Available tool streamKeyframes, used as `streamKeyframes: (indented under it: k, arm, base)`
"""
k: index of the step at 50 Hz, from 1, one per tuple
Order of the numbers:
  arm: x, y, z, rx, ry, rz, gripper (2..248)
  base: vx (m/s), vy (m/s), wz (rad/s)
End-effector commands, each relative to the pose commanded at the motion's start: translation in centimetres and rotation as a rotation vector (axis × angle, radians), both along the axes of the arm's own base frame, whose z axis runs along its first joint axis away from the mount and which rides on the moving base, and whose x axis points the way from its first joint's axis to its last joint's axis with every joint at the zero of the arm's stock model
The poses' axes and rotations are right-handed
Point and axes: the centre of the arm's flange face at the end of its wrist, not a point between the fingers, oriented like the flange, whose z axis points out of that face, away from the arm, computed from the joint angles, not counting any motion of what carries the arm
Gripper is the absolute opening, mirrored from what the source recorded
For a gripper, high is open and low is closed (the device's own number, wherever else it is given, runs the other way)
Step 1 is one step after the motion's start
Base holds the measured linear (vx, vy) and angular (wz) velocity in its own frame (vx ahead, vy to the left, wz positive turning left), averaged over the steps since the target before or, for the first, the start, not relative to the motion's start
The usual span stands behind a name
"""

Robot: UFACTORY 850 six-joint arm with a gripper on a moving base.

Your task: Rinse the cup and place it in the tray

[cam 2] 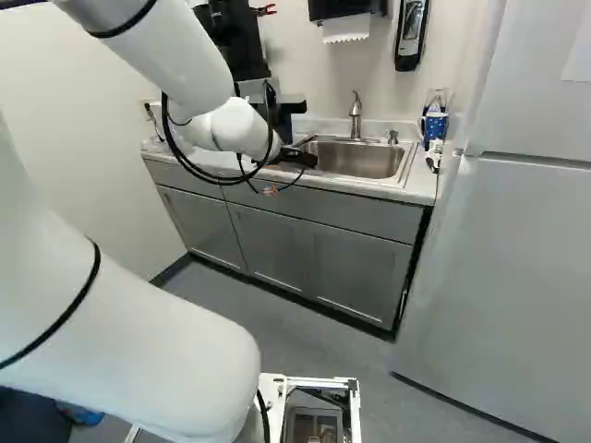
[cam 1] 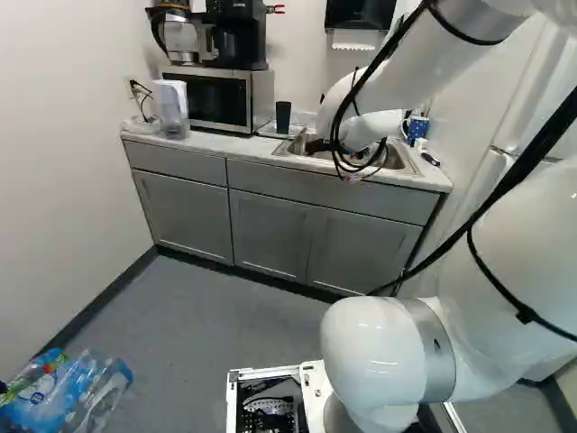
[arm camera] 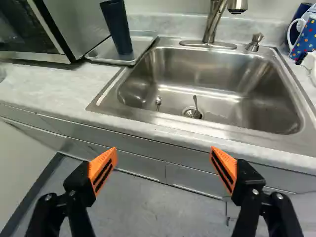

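You have the gripper (cam 2: 312,151) in front of the counter (arm camera: 54,89), at the near side of the sink (arm camera: 237,79). In the wrist view, the two fingers of the gripper (arm camera: 164,152) stand wide apart, the orange pads (arm camera: 103,169) facing each other, and nothing is between these pads. The dark cup (arm camera: 117,29) for you is ahead of the gripper and off to one side, apart from the fingers. It stands upright on the metal tray (arm camera: 101,53), which lies between the microwave (arm camera: 74,29) and the sink. The sink is directly ahead of the gripper; you see a thin metal piece (arm camera: 195,104) standing at its drain (arm camera: 189,112). The faucet (arm camera: 213,24) rises farther ahead, behind the basin. Ahead also, but on the other side than the tray, you find a blue mug with coloured dots (arm camera: 307,37), beside the sink. Below the counter edge are the grey cabinets (cam 1: 270,230).
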Motion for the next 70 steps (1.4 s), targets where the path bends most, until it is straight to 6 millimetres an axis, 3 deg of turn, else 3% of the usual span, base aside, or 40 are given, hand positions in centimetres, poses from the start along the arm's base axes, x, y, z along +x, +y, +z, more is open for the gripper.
streamKeyframes:
  k: [15, 36, 70]
  arm:
    - [-2.6, 1.3, -4.3, -0.012, -0.057, 0.029, 247]
    - [-6.3, 2.6, -8.9, -0.022, -0.124, 0.063, 247]
    - [-11.2, 3.9, -13.3, -0.028, -0.196, 0.103, 247]
  base:
    - [0.0, 0.0, 0.0]
    - [0.0, 0.0, 0.0]
    - [0.0, 0.0, 0.0]
